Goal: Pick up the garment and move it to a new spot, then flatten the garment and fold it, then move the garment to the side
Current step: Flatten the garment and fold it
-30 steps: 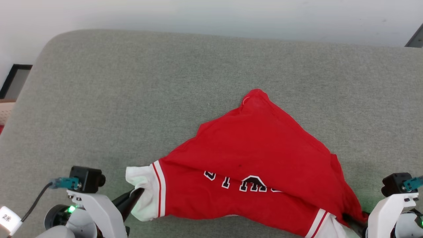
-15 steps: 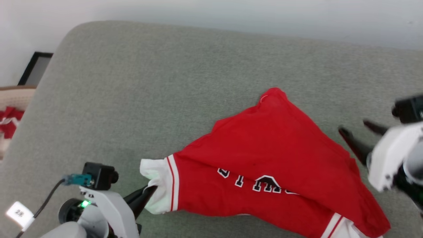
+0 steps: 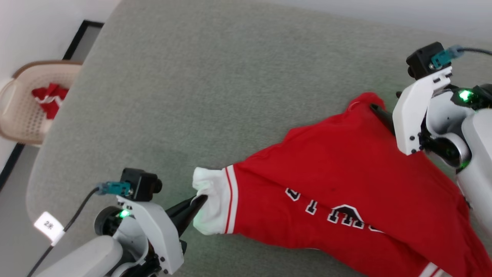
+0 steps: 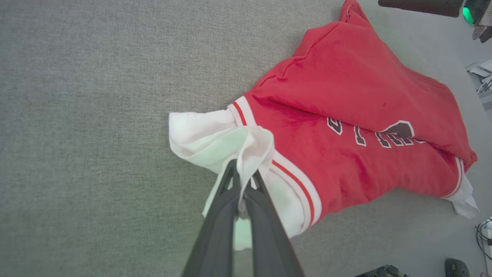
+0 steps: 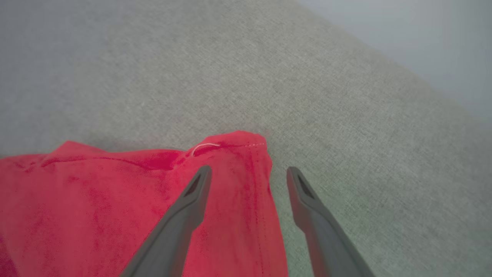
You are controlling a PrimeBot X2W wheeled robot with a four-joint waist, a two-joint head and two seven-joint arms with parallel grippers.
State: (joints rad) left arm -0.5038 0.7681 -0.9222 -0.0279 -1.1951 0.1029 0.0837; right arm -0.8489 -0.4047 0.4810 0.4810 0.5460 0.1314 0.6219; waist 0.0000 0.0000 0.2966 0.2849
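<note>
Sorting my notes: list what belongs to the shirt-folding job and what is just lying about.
Job: red shirt, left pincer shut on its white sleeve, right pincer open over its corner.
Lying about: basket, red cloth inside it.

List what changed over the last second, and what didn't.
The right gripper left the garment's near right corner and swung away from the robot. It is now open over the far red corner. The head camera also turned. Unchanged: the left gripper stays shut on the white sleeve, and the garment lies crumpled.
</note>
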